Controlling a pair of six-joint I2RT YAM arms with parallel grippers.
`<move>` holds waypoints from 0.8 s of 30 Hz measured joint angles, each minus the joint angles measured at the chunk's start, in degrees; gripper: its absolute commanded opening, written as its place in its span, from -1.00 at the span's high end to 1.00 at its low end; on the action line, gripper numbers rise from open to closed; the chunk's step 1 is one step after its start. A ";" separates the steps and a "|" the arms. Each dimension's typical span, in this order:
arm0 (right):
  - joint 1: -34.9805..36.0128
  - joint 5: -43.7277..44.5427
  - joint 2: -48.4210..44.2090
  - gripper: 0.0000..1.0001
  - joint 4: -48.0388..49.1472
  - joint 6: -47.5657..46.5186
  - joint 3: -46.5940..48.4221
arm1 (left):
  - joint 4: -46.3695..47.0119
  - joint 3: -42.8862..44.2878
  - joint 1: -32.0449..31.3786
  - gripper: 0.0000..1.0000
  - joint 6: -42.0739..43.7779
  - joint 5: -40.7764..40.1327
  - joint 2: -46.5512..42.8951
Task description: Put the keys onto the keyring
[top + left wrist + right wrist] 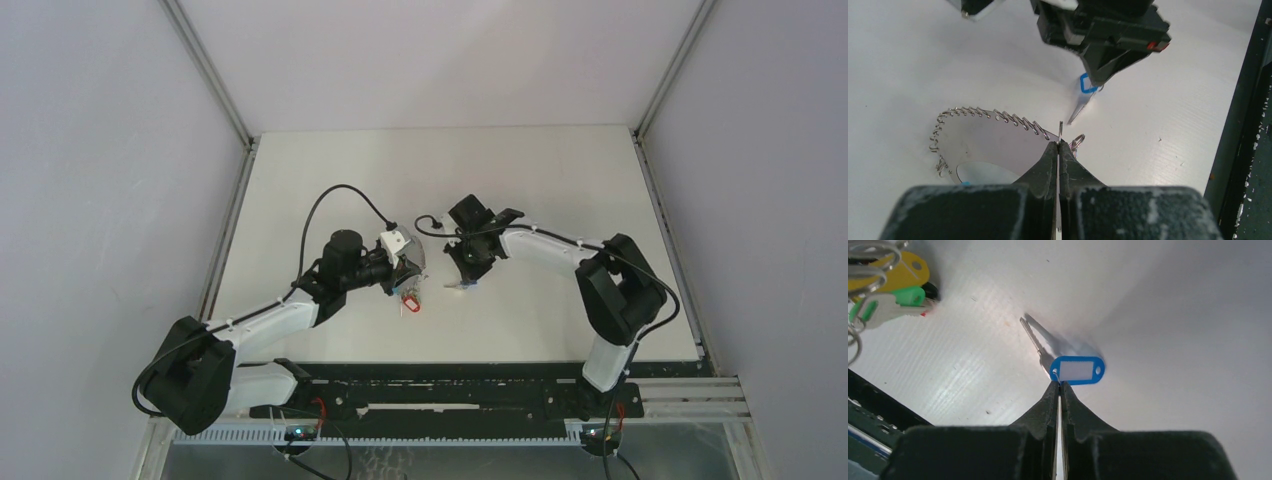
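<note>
The key is a silver blade (1032, 336) joined to a blue oval tag (1077, 370) with a white label. My right gripper (1060, 385) is shut on the tag's near end, where a thin ring joins it. The left wrist view shows the key (1079, 106) hanging blade-down from the right gripper (1094, 84), just above the table. The keyring (998, 116) is a flat grey plate with a wire coil wound along its edge. My left gripper (1059, 145) is shut on its wire, whose end pokes up past the tips. From above, the left gripper (405, 276) and the right gripper (467, 282) stand close together.
A yellow tag (904, 266) and a green-headed key (907, 296) hang on the keyring at the right wrist view's top left. A red piece (408, 304) dangles below the left gripper. The table's dark front rail (1248, 125) runs along the right of the left wrist view.
</note>
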 measured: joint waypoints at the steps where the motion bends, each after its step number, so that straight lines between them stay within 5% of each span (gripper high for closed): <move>1: 0.13 1.42 -1.11 1.00 -0.90 -0.31 0.00 | 0.00 0.02 0.00 0.99 0.00 0.00 0.00; 16: 3.80 14.99 -14.75 1.00 -17.25 1.73 -3.26 | 0.09 0.00 0.00 0.99 -0.11 -0.44 -0.50; 24: 4.00 15.50 -13.66 1.00 -22.77 2.84 -3.50 | 0.94 0.00 0.00 0.99 -0.11 -1.33 -1.46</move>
